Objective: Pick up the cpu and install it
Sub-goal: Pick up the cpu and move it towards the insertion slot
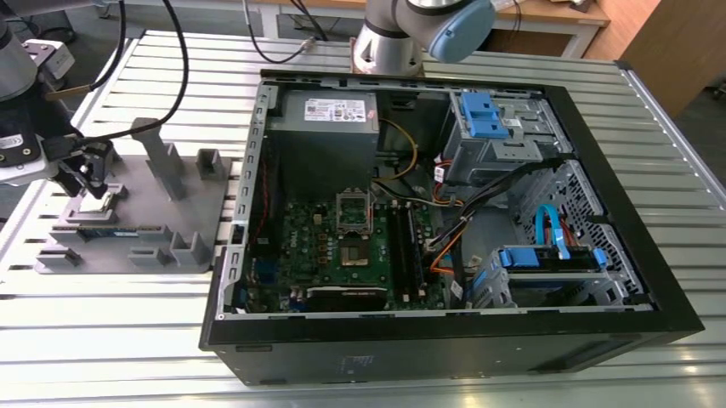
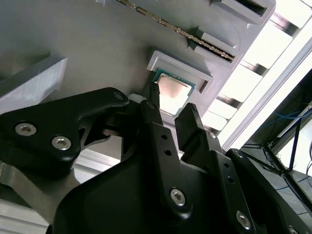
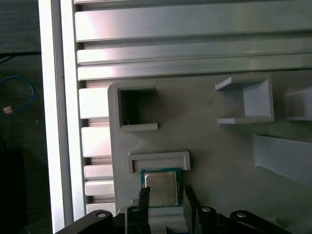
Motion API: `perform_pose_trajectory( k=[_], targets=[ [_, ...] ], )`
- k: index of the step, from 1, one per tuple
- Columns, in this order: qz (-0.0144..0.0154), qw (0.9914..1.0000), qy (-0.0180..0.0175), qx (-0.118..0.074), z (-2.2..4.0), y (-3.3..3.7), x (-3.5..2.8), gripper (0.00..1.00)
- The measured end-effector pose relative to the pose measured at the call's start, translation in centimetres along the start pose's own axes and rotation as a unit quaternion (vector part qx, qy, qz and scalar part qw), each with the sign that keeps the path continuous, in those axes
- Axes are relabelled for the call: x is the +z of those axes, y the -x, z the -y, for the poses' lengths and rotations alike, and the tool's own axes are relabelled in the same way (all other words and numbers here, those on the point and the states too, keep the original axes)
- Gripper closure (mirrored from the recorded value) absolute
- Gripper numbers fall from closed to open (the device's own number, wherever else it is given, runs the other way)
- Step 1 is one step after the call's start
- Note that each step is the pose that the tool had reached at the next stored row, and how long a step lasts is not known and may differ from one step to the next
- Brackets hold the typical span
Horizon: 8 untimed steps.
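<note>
"cpu (image 3: 161, 189): how will it handle, do you reckon?"

"Light, stiff and flat, I'd judge, with a slick metal lid and probably a delicate underside. Best taken by two opposite side edges, kept level, and never squeezed hard."

"Where is it sitting?"

"In a shallow pocket of the grey holder tray (image 1: 142, 208), at the left of the exterior view. That is well apart from the open computer case (image 1: 454, 348) in the middle of the frame. The pocket lies close to the tray's edge, beside the slatted metal table (image 3: 170, 22)."

"Its look?"

"Small and square, lying flat, with a silvery-grey top, a pale sheen and a thin green rim."

"And the gripper (image 3: 165, 189)?"

"Spread, low over the pocket, with one of its black fingers (image 3: 144, 196) at each side of the cpu. One tip looks right at the edge and the other is just beside it. Nothing is clamped."
</note>
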<state>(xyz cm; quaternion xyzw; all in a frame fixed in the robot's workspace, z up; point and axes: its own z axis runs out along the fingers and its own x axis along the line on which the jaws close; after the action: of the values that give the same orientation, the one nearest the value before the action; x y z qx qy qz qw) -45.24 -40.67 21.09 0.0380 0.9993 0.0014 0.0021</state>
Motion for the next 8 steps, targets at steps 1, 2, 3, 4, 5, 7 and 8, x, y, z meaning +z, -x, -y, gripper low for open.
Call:
perform_pose_trajectory(
  k=[1, 2, 3, 4, 5, 7, 8],
  targets=[
    [0.0, 1.0, 0.0, 0.0, 0.0, 0.0, 0.0, 0.58],
    [0.0, 1.0, 0.0, 0.0, 0.0, 0.0, 0.0, 0.58],
    [0.0, 1.0, 0.0, 0.0, 0.0, 0.0, 0.0, 0.51],
    [0.0, 1.0, 0.0, 0.0, 0.0, 0.0, 0.0, 0.51],
    [0.0, 1.0, 0.0, 0.0, 0.0, 0.0, 0.0, 0.51],
    [0.0, 1.0, -0.0001, 0.0, 0.0, 0.0, 0.0, 0.51],
    [0.0, 1.0, 0.0, 0.0, 0.0, 0.0, 0.0, 0.51]
  ],
)
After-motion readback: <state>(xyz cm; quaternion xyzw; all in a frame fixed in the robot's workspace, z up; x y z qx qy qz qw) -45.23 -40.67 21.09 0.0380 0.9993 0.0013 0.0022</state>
